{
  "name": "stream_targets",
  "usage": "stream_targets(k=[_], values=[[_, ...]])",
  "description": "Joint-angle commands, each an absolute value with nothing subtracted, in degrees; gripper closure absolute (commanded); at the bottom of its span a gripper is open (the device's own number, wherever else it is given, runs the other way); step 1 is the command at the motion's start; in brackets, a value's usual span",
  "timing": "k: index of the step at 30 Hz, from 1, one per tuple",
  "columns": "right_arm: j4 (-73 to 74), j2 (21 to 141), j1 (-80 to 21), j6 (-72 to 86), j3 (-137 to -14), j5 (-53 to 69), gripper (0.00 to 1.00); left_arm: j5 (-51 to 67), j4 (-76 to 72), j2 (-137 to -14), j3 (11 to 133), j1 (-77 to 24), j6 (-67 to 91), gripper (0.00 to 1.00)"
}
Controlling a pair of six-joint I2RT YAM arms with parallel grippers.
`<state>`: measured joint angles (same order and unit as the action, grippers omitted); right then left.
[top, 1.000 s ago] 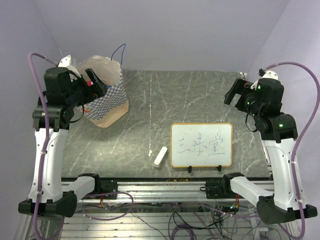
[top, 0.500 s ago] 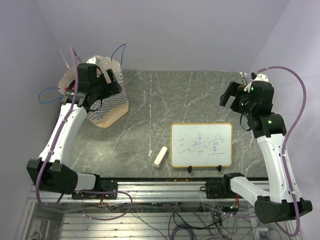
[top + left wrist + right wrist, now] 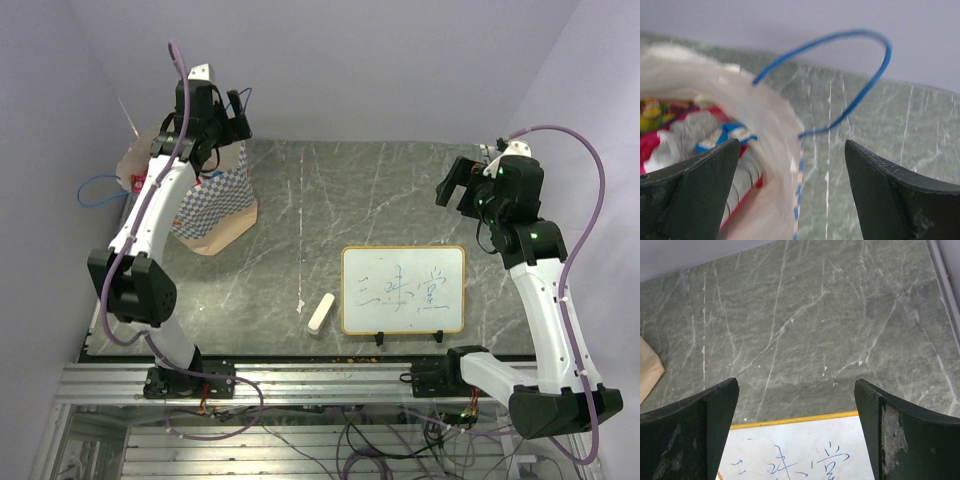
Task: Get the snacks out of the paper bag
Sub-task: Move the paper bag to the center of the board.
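Where grey table [image 3: 380,190] meets lilac wall [image 3: 350,60], we see left gripper [image 3: 792,150] and right gripper [image 3: 796,390] spread. Under the left, the paper bag [image 3: 765,115] gapes, red snacks [image 3: 685,130] inside.

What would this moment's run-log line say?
left gripper: open, over paper bag rim | right gripper: open, empty | snacks: inside bag

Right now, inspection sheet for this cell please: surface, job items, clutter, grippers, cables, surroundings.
Surface: grey veined table, flat.
Job's things: paper bag standing at far left, mouth open; snacks inside, none on the table.
Clutter: whiteboard with blue writing, front right; eraser block beside its left edge, apart.
Grippers: left gripper open over the bag's rim; right gripper open over bare table, empty.
Cables: purple cables on both arms; loose wires under the front rail.
Surroundings: lavender walls.
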<state>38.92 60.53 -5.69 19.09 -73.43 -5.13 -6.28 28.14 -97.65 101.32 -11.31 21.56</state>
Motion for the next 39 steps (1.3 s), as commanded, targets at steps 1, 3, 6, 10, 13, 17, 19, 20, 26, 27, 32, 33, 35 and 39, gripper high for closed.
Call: stream_targets(k=[1, 3, 6, 10, 13, 17, 19, 20, 26, 27, 32, 33, 35, 39], values=[[36.8, 61.5, -5.7, 18.1, -73.1, -5.4, 0.0, -8.6, 21.7, -103.3, 109.2, -11.8, 18.4, 0.08], [36.7, 62.0, -5.8, 18.0, -73.5, -5.4, 0.0, -7.7, 20.6, -106.4, 112.6, -11.8, 18.0, 0.12], [36.3, 62.7, -5.8, 18.0, -73.8, -5.4, 0.0, -6.1, 20.9, -110.1, 118.2, -12.3, 17.2, 0.21], [36.1, 63.4, -5.8, 17.9, -74.0, -5.5, 0.0, -6.0, 20.0, -110.8, 119.1, -13.4, 15.9, 0.31], [35.9, 63.7, -6.0, 17.9, -74.2, -5.4, 0.0, -5.6, 19.7, -110.6, 119.0, -13.8, 16.2, 0.47], [35.7, 64.2, -6.4, 18.0, -74.4, -4.8, 0.0, -3.2, 20.4, -110.8, 119.8, -15.2, 15.8, 0.68], [35.6, 64.2, -6.7, 18.1, -74.4, -4.6, 0.0, -1.1, 21.1, -111.0, 120.5, -15.6, 16.5, 0.87], [35.4, 64.3, -6.9, 18.0, -74.6, -4.4, 0.0, -0.4, 21.5, -110.9, 120.8, -16.0, 16.8, 0.92], [34.9, 65.1, -8.4, 17.8, -75.4, -3.2, 0.0, 3.3, 21.7, -107.9, 118.9, -19.6, 19.5, 0.93], [34.9, 65.2, -8.6, 17.8, -75.5, -2.9, 0.0, 3.9, 21.3, -107.2, 117.9, -20.5, 20.3, 0.93], [34.4, 66.7, -9.6, 19.2, -76.1, -1.0, 0.0, 3.8, 19.4, -103.5, 112.1, -26.5, 25.6, 0.93], [34.4, 67.3, -9.7, 19.7, -76.4, -0.2, 0.0, 3.8, 18.9, -103.0, 111.1, -27.7, 26.3, 0.93], [34.4, 68.3, -9.9, 20.9, -77.1, 1.2, 0.0, 3.7, 19.0, -102.8, 110.7, -30.2, 27.4, 0.93], [34.4, 71.2, -9.9, 23.5, -79.2, 4.5, 0.0, 4.3, 20.2, -104.0, 113.2, -34.8, 29.4, 0.93]])
